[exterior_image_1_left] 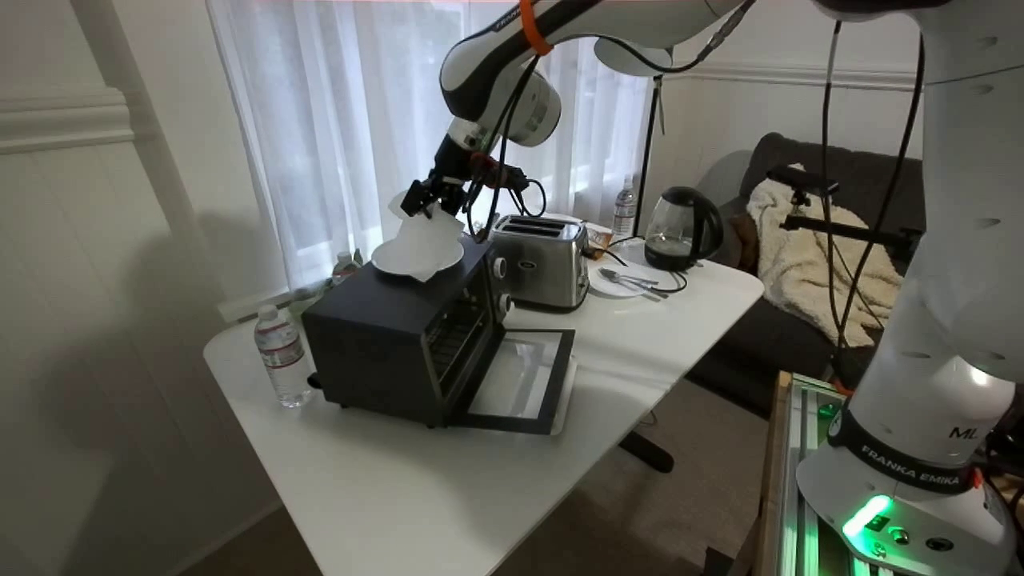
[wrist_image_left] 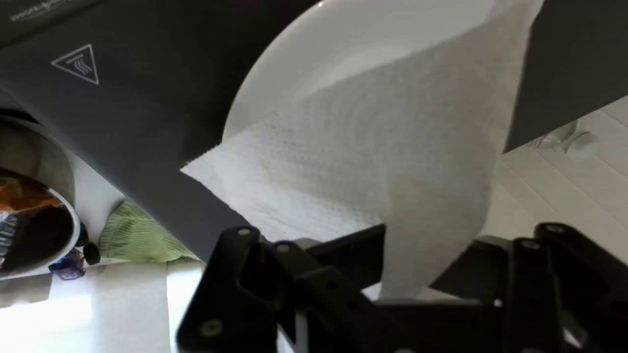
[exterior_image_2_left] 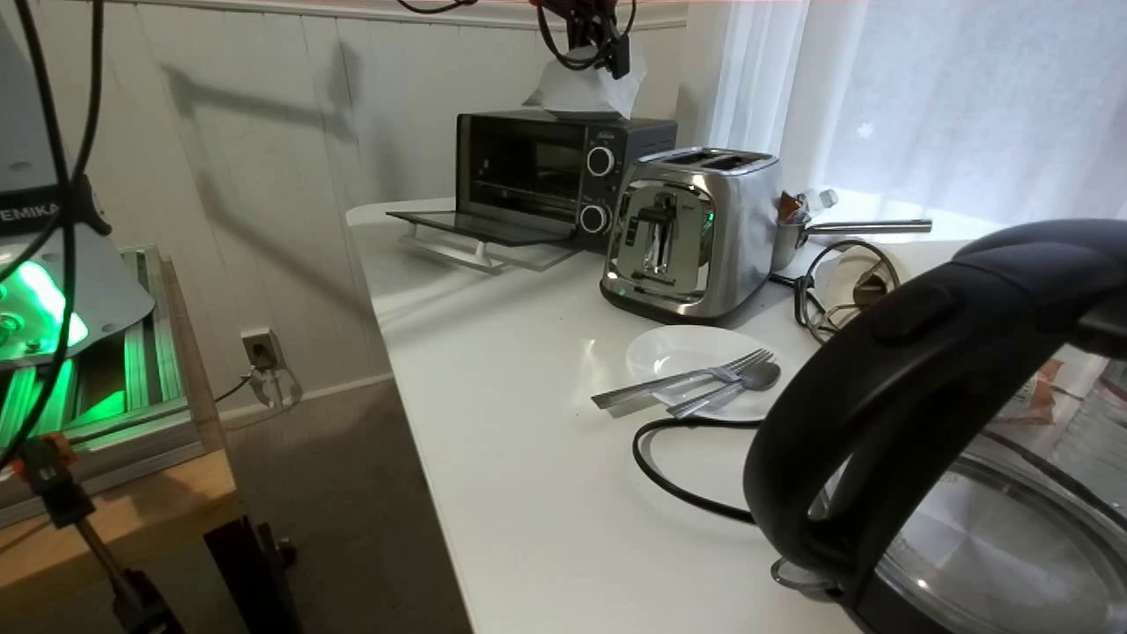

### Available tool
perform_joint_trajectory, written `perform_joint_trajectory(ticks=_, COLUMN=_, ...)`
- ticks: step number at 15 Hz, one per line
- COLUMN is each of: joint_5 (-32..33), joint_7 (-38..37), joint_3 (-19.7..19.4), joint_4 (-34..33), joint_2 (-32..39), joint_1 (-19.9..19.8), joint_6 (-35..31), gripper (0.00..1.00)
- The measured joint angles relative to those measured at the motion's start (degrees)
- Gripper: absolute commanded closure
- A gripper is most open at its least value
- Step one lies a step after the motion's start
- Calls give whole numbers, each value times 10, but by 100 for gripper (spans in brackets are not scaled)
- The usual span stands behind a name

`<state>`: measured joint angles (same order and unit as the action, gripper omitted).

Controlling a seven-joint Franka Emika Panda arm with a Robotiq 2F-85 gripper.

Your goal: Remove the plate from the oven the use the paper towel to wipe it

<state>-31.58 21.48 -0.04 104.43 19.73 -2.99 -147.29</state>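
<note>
Gripper (wrist_image_left: 407,264) holds 1 paper towel (wrist_image_left: 368,147) over 1 white plate (wrist_image_left: 353,44) atop the oven (exterior_image_1_left: 368,352); oven door (exterior_image_1_left: 520,376) lowered.

1. White walls (exterior_image_1_left: 72,264), vertical grooves; moulding (exterior_image_1_left: 60,120) along them; grey shadows (exterior_image_2_left: 290,113) thrown across.
2. Sheer white curtains (exterior_image_1_left: 320,120) hanging in folds, light glowing through; rest of room dimmer.
3. White table (exterior_image_1_left: 384,480), rounded corners, close by the curtains.
4. Dark sofa (exterior_image_1_left: 868,182), cream blanket (exterior_image_1_left: 800,272) draped over it.
5. Standing lamp (exterior_image_1_left: 624,52), dark pole (exterior_image_1_left: 650,128), foot hidden from me.
6. Brownish floor (exterior_image_2_left: 326,528), in shade. Outlet (exterior_image_2_left: 258,340) low on the wall, plug (exterior_image_2_left: 263,357) in it.
</note>
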Motion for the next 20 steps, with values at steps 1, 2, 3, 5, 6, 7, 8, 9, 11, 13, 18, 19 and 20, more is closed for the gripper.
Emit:
perform_joint_trajectory(ticks=1, joint_5=4, joint_7=0, joint_3=6, joint_4=-9, joint_2=11, joint_1=-6, joint_6=3, gripper=100)
perform_joint_trajectory(ticks=2, joint_5=8, joint_7=0, joint_3=11, joint_4=-16, joint_2=20, joint_1=-11, joint_6=8, gripper=100)
perform_joint_trajectory(ticks=3, joint_5=15, joint_7=0, joint_3=15, joint_4=-23, joint_2=28, joint_1=-15, joint_6=14, gripper=100)
perform_joint_trajectory(ticks=5, joint_5=43, joint_7=-4, joint_3=17, joint_4=-30, joint_2=38, joint_1=-18, joint_6=28, gripper=100)
perform_joint_trajectory(ticks=6, joint_5=66, joint_7=-10, joint_3=17, joint_4=-30, joint_2=40, joint_1=-18, joint_6=34, gripper=100)
perform_joint_trajectory(ticks=7, joint_5=90, joint_7=-15, joint_3=17, joint_4=-30, joint_2=42, joint_1=-17, joint_6=39, gripper=100)
perform_joint_trajectory(ticks=8, joint_5=111, joint_7=-18, joint_3=17, joint_4=-29, joint_2=42, joint_1=-16, joint_6=43, gripper=100)
perform_joint_trajectory(ticks=9, joint_5=131, joint_7=-19, joint_3=17, joint_4=-28, joint_2=42, joint_1=-15, joint_6=43, gripper=100)
perform_joint_trajectory(ticks=11, joint_5=163, joint_7=-19, joint_3=19, joint_4=-27, joint_2=42, joint_1=-11, joint_6=44, gripper=76)
perform_joint_trajectory(ticks=13, joint_5=187, joint_7=-19, joint_3=22, joint_4=-27, joint_2=41, joint_1=-6, joint_6=44, gripper=67)
perform_joint_trajectory(ticks=18, joint_5=232, joint_7=-23, joint_3=27, joint_4=-27, joint_2=35, joint_1=12, joint_6=44, gripper=33)
perform_joint_trajectory(ticks=19, joint_5=239, joint_7=-26, joint_3=27, joint_4=-27, joint_2=32, joint_1=15, joint_6=44, gripper=27)
perform_joint_trajectory(ticks=20, joint_5=246, joint_7=-30, joint_3=27, joint_4=-27, joint_2=29, joint_1=17, joint_6=44, gripper=32)
